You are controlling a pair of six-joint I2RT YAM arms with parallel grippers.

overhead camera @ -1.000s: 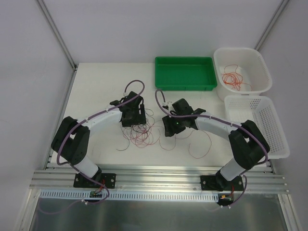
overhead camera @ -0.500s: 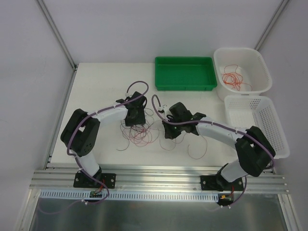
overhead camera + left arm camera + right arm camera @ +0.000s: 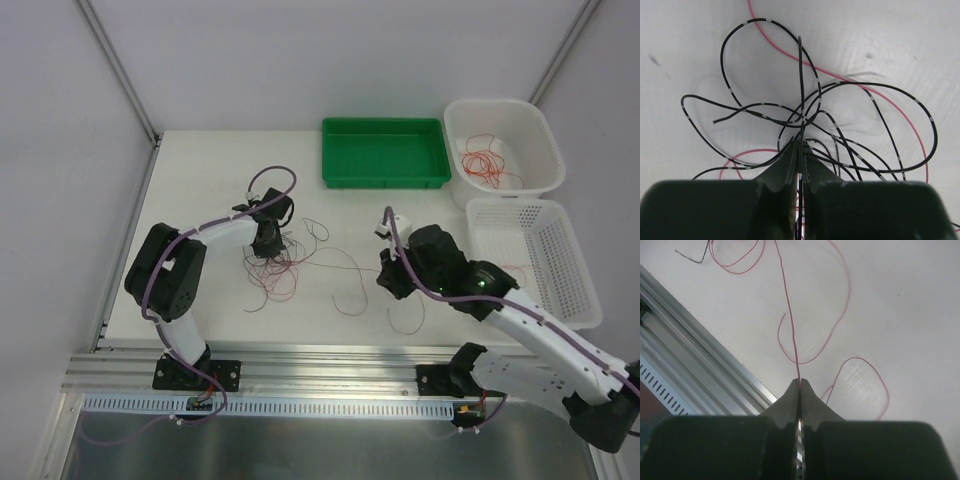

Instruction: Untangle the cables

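The cables [image 3: 278, 270] lie as a loose tangle of thin red and black wires in the middle of the white table. My left gripper [image 3: 268, 247] stands over the tangle's far edge. In the left wrist view it [image 3: 801, 146] is shut on one black cable [image 3: 801, 80], with further black loops spread beyond the tips. My right gripper [image 3: 386, 282] sits to the right of the tangle. It [image 3: 799, 382] is shut on a red cable [image 3: 788, 305], which stretches taut back to the pile [image 3: 340, 263].
A green tray [image 3: 385, 152] stands at the back. To its right is a white tub [image 3: 503, 112] holding red wires, and nearer is a white lattice basket [image 3: 535, 262]. A loose red loop [image 3: 405, 318] lies under the right arm. An aluminium rail [image 3: 330, 366] runs along the near edge.
Both grippers have shut. The right arm has pulled up and a little to the right, drawing a red cable out of the tangle. The left gripper has stayed at the pile, shifting a little.
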